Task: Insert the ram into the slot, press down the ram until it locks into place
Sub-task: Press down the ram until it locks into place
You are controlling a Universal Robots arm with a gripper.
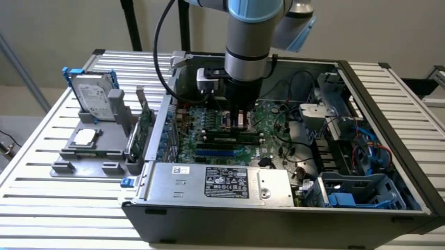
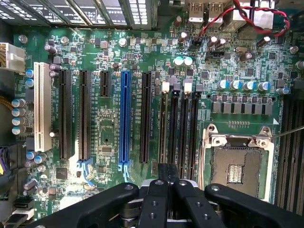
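Your hand [image 2: 167, 172] sits closest to the wrist camera, black fingers [image 2: 154, 209] drawn together with no gap and nothing visibly pinched between them. In the exterior view the hand [image 1: 240, 122] points straight down inside the open computer case [image 1: 278, 224], which rests on the slatted tabletop [image 1: 41, 208].

The motherboard [image 2: 114, 57] spreads out under the hand. The square processor socket [image 2: 237, 166] is just beside the fingertips; the blue slot [image 2: 125, 116] is farther off on the other side.

The ram [image 1: 233, 138] looks like the green strip with a pale label lying along the bank of black sockets directly below the hand. Can't tell if the fingertips touch its top edge, or if it's fully seated.

The slot [image 2: 173, 128] is one of four parallel black sockets running away from the fingertips. Which one carries the ram is not clear. White end clips [image 2: 165, 87] sit at the far ends.

My read is you're at the press-down step. Keep the hand vertical and centred over the stick, and push straight down into the socket. Don't lean sideways; a tilted stick seats one end only and the clips won't catch.
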